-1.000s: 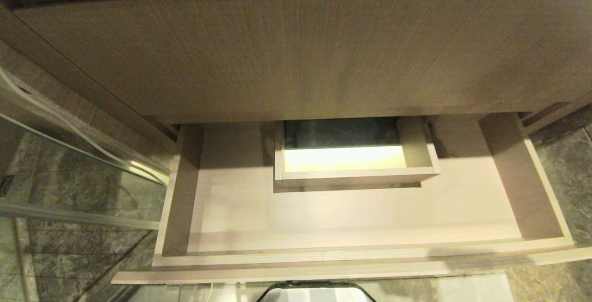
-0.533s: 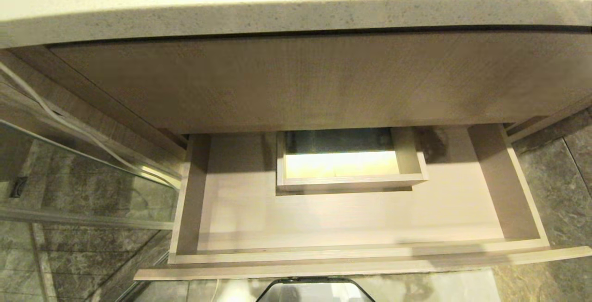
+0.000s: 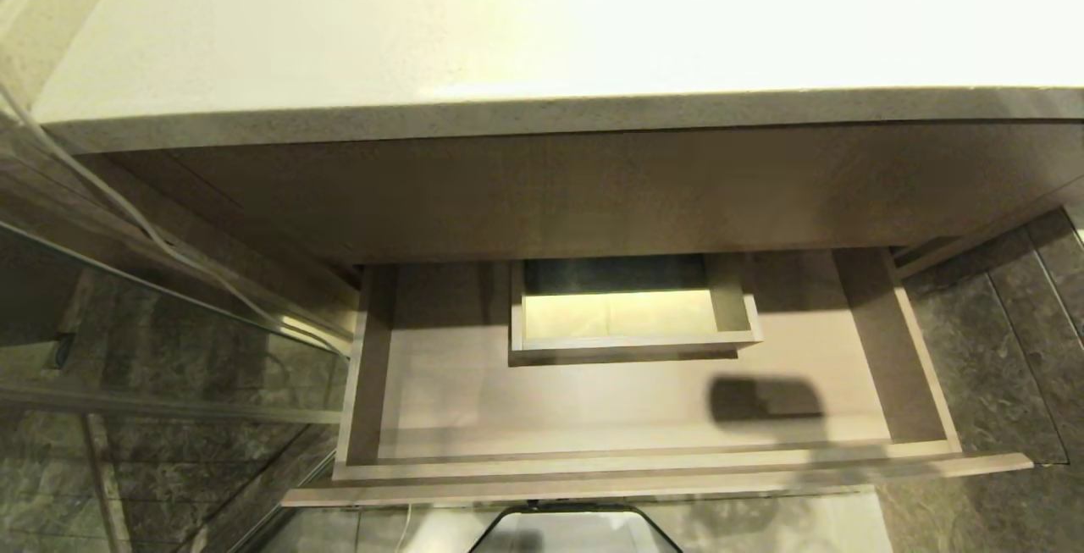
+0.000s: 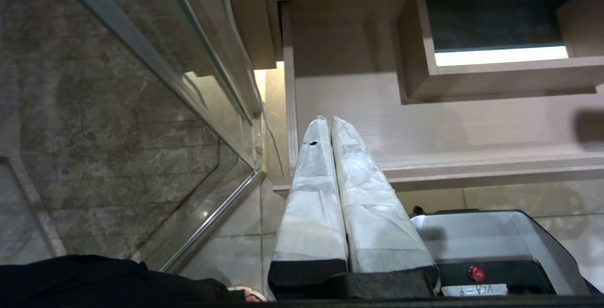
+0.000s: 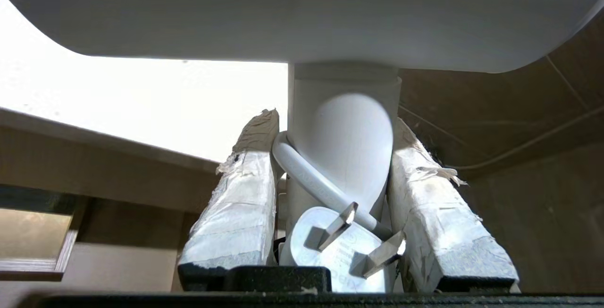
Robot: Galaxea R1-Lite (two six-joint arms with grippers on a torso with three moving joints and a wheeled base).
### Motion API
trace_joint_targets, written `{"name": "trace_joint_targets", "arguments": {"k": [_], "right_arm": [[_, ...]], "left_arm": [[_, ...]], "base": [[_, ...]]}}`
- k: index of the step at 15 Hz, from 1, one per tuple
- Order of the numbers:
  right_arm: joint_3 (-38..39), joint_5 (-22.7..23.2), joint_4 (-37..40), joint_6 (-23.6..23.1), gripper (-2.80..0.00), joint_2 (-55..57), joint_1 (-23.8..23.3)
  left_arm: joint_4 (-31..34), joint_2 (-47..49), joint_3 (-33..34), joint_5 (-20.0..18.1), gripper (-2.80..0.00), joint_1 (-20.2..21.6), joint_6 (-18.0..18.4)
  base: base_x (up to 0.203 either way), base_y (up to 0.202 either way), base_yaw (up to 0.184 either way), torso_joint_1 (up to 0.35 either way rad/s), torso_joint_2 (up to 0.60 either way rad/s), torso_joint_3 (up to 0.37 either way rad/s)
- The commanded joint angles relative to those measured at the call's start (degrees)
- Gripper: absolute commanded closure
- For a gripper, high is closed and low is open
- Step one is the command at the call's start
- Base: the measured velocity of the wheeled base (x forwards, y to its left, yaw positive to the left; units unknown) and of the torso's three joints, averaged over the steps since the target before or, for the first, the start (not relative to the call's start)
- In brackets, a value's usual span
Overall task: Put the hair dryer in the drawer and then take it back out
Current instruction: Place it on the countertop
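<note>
So the hair dryer [image 5: 344,143] is being pinched by the right gripper [image 5: 332,157], its handle clamped between the two padded fingers [image 5: 236,204], the fat white barrel sitting just past the fingertips and the plug [image 5: 339,246] tucked in at the finger bases. The drawer [image 3: 644,460] is being left pulled out, seen off to the side behind that gripper. The left gripper [image 4: 329,124] is being kept pressed together, hanging over the drawer's front corner.
</note>
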Motion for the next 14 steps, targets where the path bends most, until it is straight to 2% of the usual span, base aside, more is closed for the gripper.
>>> {"name": "trace_joint_targets", "arguments": {"k": [1,5,9,11,14], "right_arm": [[-6.47,0.25,1.31,-2.00,0.00,9.28,2.16],[-16.14,4.62,7.74,-10.50,0.00,18.28,5.04],[-17.32,5.88,11.68,-11.88,0.00,22.38,9.57],[-17.36,7.66,12.82,-11.55,0.00,23.44,9.90],[-17.11,23.60,20.25,-12.99,0.00,25.57,9.84]], "left_arm": [[-0.02,0.00,0.13,-0.02,0.00,-0.02,0.00],[-0.02,0.00,0.11,-0.02,0.00,-0.02,0.00],[-0.02,0.00,0.14,-0.02,0.00,0.07,0.00],[-0.02,0.00,0.13,-0.02,0.00,0.07,0.00],[-0.02,0.00,0.05,-0.02,0.00,-0.02,0.00]], "base": [[0.000,0.000,0.000,0.078,-0.13,-0.072],[0.000,0.000,0.000,0.210,-0.04,0.160],[0.000,0.000,0.000,0.336,-0.03,0.291],[0.000,0.000,0.000,0.324,-0.07,0.254],[0.000,0.000,0.000,0.107,-0.02,0.091]]}}
